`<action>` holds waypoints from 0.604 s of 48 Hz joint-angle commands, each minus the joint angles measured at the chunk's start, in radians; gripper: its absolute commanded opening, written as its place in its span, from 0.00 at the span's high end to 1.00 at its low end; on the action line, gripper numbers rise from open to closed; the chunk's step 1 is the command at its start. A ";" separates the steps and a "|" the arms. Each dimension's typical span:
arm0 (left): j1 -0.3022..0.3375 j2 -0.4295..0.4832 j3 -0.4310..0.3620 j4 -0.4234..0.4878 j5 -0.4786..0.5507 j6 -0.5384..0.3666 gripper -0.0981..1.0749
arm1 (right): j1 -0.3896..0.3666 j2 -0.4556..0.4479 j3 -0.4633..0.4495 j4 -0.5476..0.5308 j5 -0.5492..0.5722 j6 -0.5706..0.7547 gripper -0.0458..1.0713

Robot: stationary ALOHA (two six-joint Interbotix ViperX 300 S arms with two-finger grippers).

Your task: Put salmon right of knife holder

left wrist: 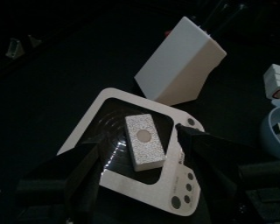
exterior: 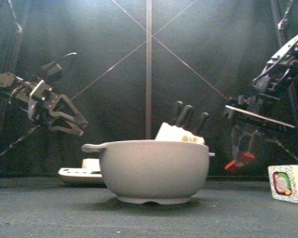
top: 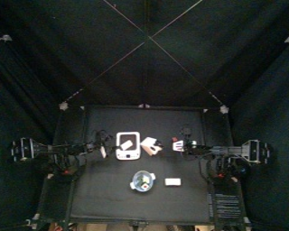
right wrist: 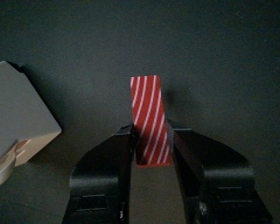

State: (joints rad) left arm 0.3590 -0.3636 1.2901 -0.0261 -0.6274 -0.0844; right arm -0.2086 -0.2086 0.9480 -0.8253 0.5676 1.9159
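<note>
Two arms stand over the table (top: 108,191), one at each side, and we take the scene from its left side to its right. The left gripper (exterior: 72,95) hangs above the left part of the table with its jaws spread wide and nothing between them. Under it, in the left wrist view, we see a white cooktop (left wrist: 98,118) with rounded corners and a dark inner face. A small speckled white rectangle (left wrist: 143,141) lies flat on that face. Just beyond the cooktop stands the knife holder (left wrist: 180,63), a white boxy block. In the front view dark knife handles rise from it behind the bowl. The grey bowl (exterior: 149,169) sits nearer the table's front edge, apart from the cooktop and the block. To the right of the knife holder we find the salmon (right wrist: 147,109), a narrow red piece with white stripes. The right gripper (right wrist: 150,131) grips it, with the jaws closed narrowly on its lower end. In the front view the piece hangs low below that gripper, near the table surface, and we cannot tell whether it touches the surface. In the right wrist view it stands near the block but clear of it. At the far right in the front view, a small printed carton (exterior: 289,183) stands on the table.
</note>
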 commanded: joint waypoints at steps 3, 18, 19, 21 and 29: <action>0.002 0.003 -0.005 0.000 -0.002 0.002 0.10 | 0.011 0.023 -0.032 -0.021 0.049 0.032 0.38; 0.000 0.002 -0.006 0.000 -0.002 0.002 0.10 | 0.034 0.066 -0.040 -0.014 0.041 0.051 0.23; 0.002 0.002 -0.005 0.000 -0.002 0.002 0.10 | 0.035 0.069 -0.041 -0.014 0.041 0.049 0.21; 0.002 0.002 -0.006 0.000 -0.002 0.000 0.10 | 0.035 0.074 -0.044 -0.014 0.041 0.049 0.19; 0.000 0.002 -0.006 0.000 -0.002 0.000 0.10 | 0.038 0.081 -0.055 -0.014 0.041 0.038 0.12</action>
State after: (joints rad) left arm 0.3590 -0.3605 1.2947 -0.0261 -0.6259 -0.0844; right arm -0.1733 -0.1166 0.9143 -0.8376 0.6090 1.9604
